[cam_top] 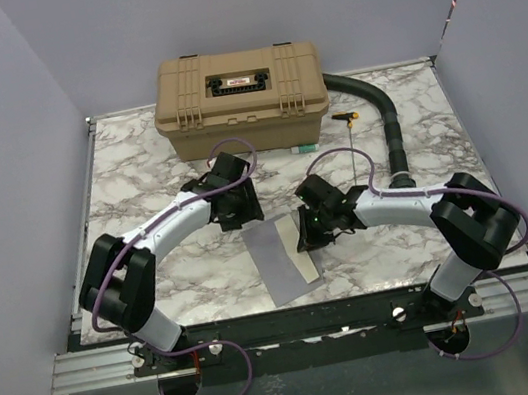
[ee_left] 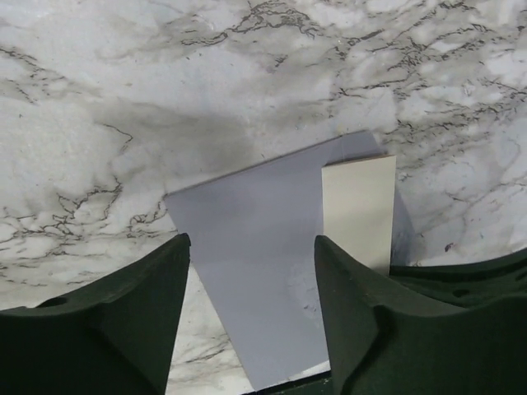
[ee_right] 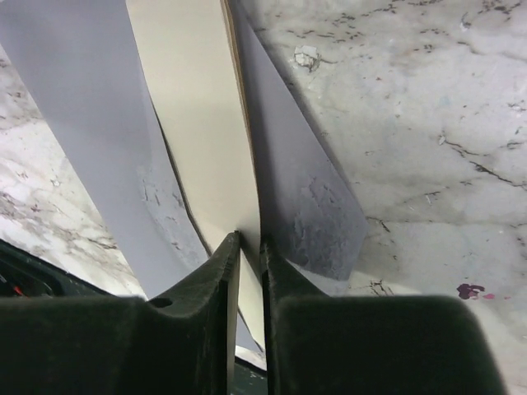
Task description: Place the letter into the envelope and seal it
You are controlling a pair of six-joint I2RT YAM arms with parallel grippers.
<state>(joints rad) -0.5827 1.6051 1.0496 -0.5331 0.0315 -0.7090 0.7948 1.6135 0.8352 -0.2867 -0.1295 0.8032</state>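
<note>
The grey-lavender envelope (cam_top: 276, 259) lies flat on the marble table, near the front edge between the arms. The tan letter (cam_top: 308, 263) sticks out along its right side. In the left wrist view my left gripper (ee_left: 251, 240) is open, its fingers apart over the envelope (ee_left: 255, 263), with the pale letter (ee_left: 358, 210) showing to the right. In the right wrist view my right gripper (ee_right: 249, 240) is shut on the letter (ee_right: 198, 123), whose edge runs between the two fingertips. The envelope body (ee_right: 74, 123) lies to the left and its raised flap (ee_right: 309, 197) to the right.
A tan hard case (cam_top: 243, 100) stands at the back of the marble table (cam_top: 139, 178). A black corrugated hose (cam_top: 389, 126) curves down the right side, with a yellow-handled tool (cam_top: 345, 121) beside it. Lavender walls close in left and right.
</note>
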